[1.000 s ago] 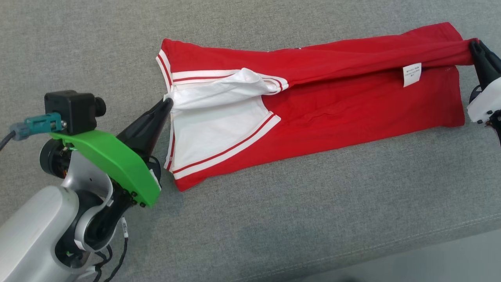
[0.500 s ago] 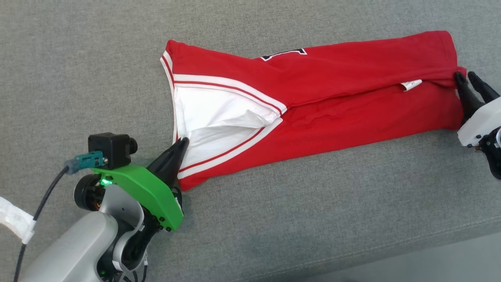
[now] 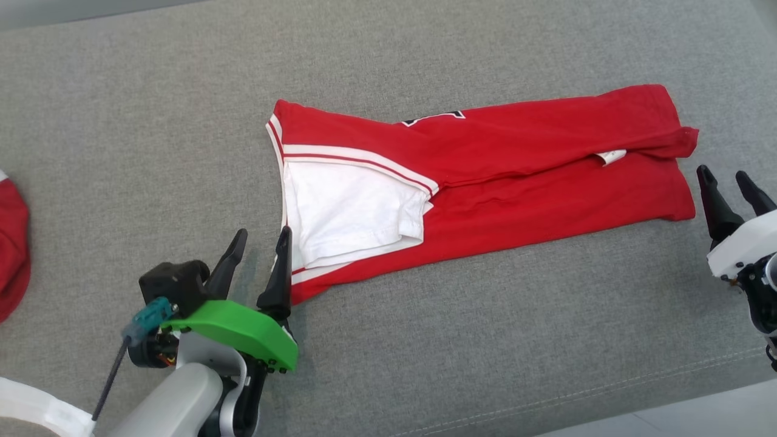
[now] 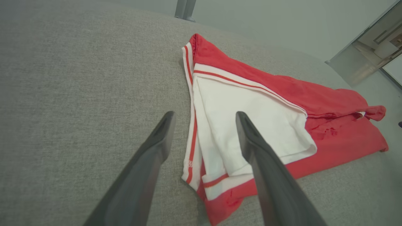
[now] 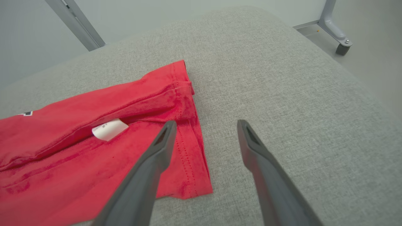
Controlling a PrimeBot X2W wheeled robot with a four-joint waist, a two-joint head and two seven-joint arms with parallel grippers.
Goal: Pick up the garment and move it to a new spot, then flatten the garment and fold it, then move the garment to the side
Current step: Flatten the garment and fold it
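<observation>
Left hand, right hand both let go of garment; fingers now spread.

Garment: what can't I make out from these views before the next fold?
- Black-and-white print on the garment: head view, mostly tucked under the top fold, unreadable.
- Care label: right wrist view, partly under the folded layer, text too small.
- Red cloth: cut off by the head view's left edge; can't tell what it is.
</observation>
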